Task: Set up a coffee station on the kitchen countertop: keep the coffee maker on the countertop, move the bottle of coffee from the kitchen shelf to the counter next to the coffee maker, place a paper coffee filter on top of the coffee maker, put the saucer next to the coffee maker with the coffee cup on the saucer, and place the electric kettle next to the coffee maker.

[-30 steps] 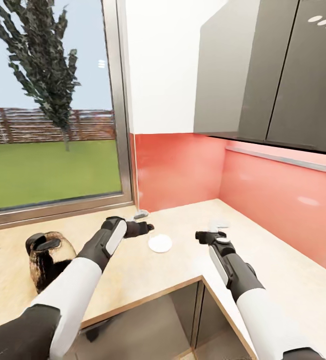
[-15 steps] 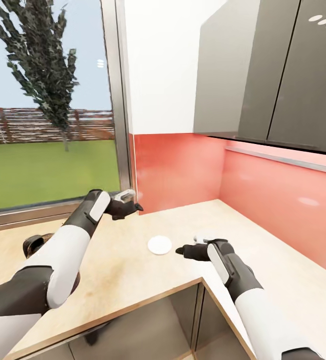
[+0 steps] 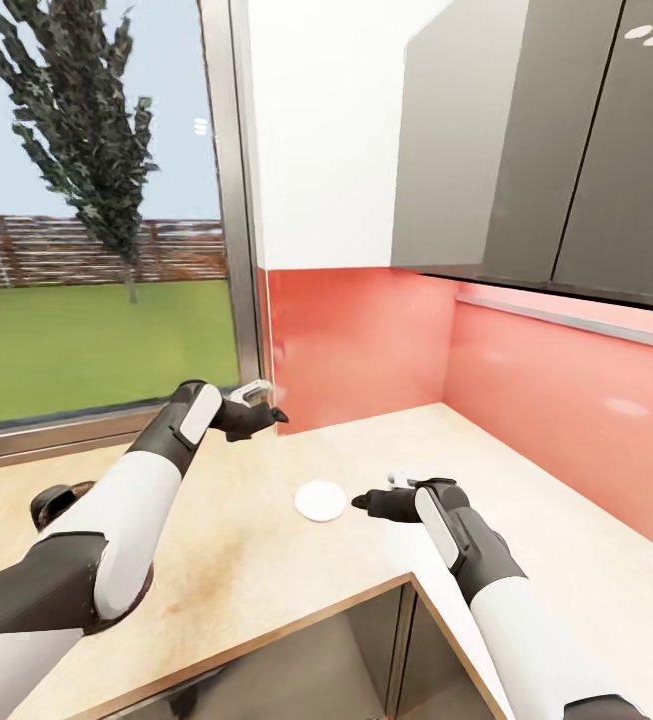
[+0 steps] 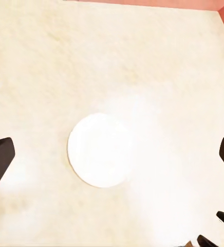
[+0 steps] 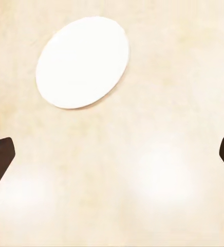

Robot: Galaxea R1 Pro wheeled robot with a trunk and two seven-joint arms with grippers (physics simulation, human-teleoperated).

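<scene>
Since the earlier frame the left pincer has risen off the table; the view has drifted slightly.
Both pincers gape wide and empty, the right pincer low just beside the flat round white paper coffee filter.

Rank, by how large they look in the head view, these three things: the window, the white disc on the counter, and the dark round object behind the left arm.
1. Window, by far the largest.
2. Dark round object, partly hidden by the left arm, so unsure.
3. White disc, similar in visible size.
</scene>
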